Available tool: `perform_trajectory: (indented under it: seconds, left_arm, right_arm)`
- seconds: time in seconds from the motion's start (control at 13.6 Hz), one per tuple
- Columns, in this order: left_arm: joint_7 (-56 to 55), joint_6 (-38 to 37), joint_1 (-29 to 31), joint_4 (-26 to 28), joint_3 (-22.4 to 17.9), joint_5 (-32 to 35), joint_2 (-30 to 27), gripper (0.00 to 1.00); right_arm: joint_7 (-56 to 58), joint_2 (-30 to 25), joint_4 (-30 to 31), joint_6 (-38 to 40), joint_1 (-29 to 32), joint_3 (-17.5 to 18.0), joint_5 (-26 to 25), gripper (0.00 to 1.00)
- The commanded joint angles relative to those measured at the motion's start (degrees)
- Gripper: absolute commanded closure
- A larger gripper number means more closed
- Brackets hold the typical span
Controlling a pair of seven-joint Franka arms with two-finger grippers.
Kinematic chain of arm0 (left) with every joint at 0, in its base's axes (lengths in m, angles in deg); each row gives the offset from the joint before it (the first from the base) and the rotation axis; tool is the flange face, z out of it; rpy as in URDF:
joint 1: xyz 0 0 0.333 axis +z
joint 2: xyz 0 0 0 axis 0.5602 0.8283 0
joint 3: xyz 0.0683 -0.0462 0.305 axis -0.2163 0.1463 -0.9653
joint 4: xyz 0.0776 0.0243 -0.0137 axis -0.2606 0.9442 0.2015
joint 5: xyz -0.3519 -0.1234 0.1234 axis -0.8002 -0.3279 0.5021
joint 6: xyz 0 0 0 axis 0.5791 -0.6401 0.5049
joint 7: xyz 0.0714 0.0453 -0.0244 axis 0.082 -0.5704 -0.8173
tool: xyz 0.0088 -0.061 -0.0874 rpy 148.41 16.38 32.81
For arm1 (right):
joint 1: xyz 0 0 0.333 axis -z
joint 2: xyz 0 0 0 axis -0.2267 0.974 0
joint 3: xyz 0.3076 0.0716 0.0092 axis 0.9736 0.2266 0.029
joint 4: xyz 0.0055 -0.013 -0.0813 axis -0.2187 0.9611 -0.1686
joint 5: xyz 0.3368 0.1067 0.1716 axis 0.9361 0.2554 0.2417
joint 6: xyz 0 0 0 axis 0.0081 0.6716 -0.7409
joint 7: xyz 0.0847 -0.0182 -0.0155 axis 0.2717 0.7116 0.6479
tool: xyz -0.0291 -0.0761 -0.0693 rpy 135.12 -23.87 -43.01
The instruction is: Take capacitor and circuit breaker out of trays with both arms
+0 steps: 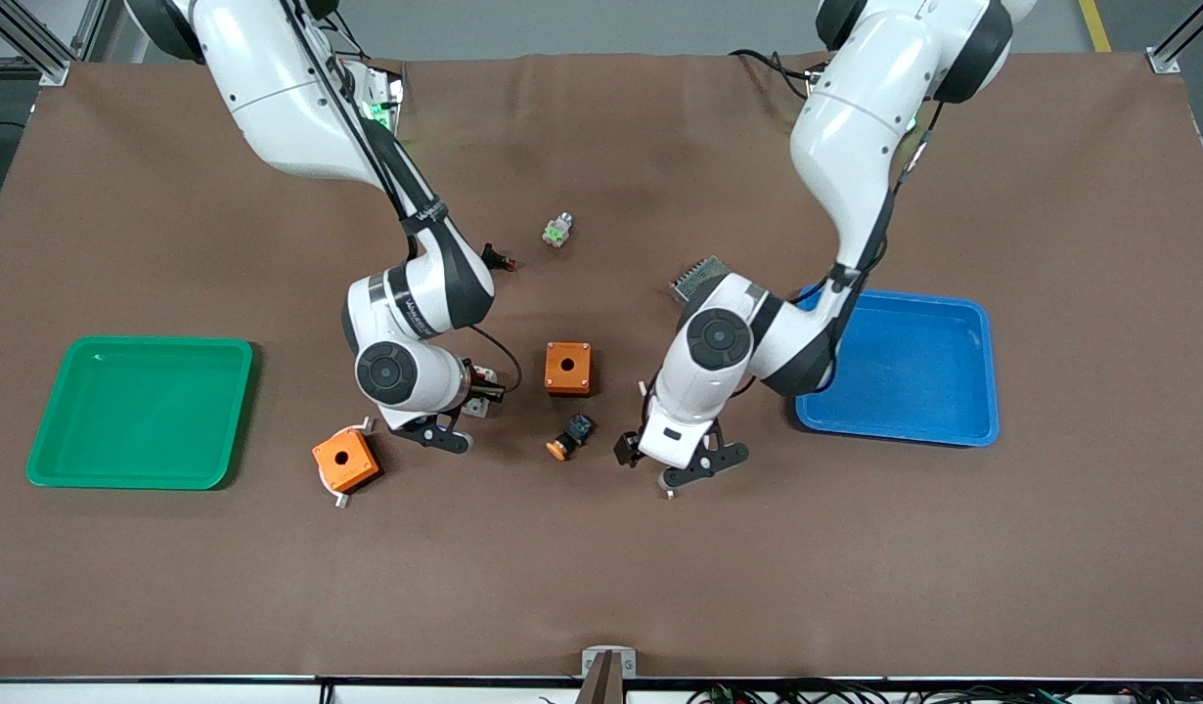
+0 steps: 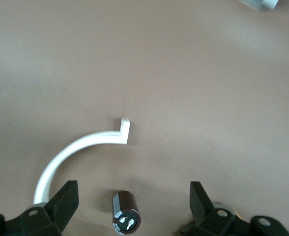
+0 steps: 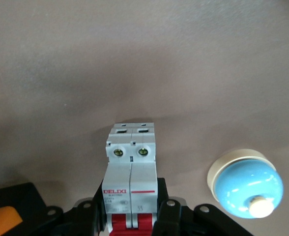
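A brown table (image 1: 601, 548) carries the parts; the left gripper (image 2: 130, 206) hangs low with fingers spread above the capacitor (image 2: 125, 219), which lies on the cloth; the right gripper (image 3: 131, 216) is letting go of the breaker (image 3: 130, 172) beside an orange box (image 1: 345, 459).

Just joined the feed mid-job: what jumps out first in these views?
Both arms are down at the table's middle between the green tray and blue tray. The right gripper is letting go of the breaker, beside an orange box. The left gripper is open above the capacitor, which lies on the mat near the orange-capped switch.
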Motion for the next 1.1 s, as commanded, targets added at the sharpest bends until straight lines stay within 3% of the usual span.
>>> perform_trajectory:
  seconds: [0.0,0.22,0.37,0.59,1.03]
  left_arm:
    - [1.5,-6.5,2.1,2.4,-0.1,0.9,-6.5,0.00]
    - [15.0,-19.3,6.7,4.1,0.0,0.9,-13.8,0.00]
    - [22.5,-27.1,9.9,5.0,0.1,0.9,-18.2,0.00]
    - [29.1,-28.6,14.6,11.4,0.3,0.9,-26.1,0.00]
    - [40.7,-28.6,19.9,24.5,0.4,0.8,-41.0,0.00]
  right_arm:
    - [-0.8,-0.1,-0.6,0.6,-1.3,-0.5,1.2,0.00]
    - [-0.3,-4.5,-1.8,6.8,-1.2,-1.1,-1.1,0.00]
    - [-0.3,-7.1,-5.1,13.1,-0.7,-1.0,-6.0,0.00]
    - [-0.5,-11.4,-10.0,23.2,0.3,-2.1,-6.7,0.00]
    - [6.5,-25.7,-9.1,32.0,4.5,-3.9,-11.9,0.00]
